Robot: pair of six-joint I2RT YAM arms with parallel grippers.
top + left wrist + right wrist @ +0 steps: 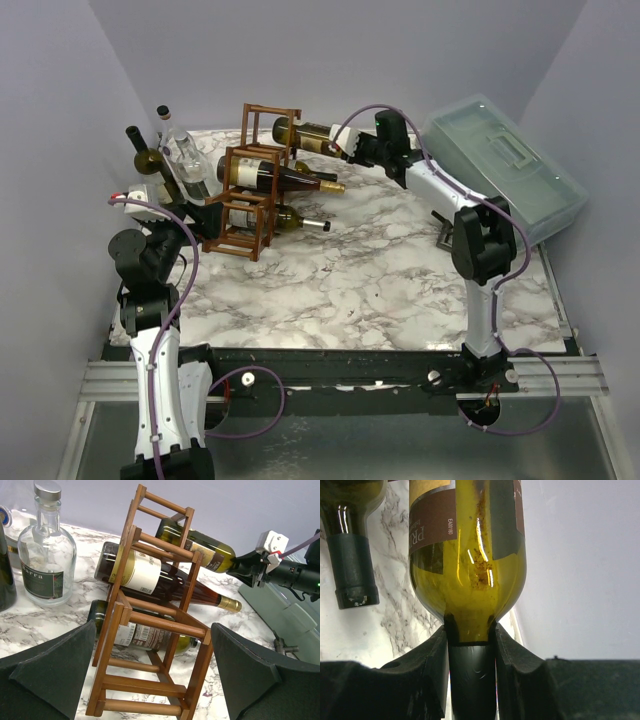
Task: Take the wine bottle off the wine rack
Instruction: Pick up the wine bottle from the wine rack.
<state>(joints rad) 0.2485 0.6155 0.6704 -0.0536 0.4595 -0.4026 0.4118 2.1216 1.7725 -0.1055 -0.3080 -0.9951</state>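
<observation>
The reddish-brown wine rack (255, 185) (150, 620) stands at the table's back left. An olive-green wine bottle (310, 133) (200, 545) (470, 555) lies in its top cell, base still between the bars, neck pointing right. My right gripper (347, 146) (252, 569) (471, 650) is shut on that bottle's dark-capped neck, just below the shoulder. My left gripper (203, 218) (150, 680) is open wide in the air left of the rack. Its fingers (50, 675) stand high above the table, apart from the wood.
Three more bottles lie in the rack. A clear glass bottle (186, 160) (45, 560) and a dark one (150, 160) stand left of it. A translucent toolbox (505, 165) sits back right.
</observation>
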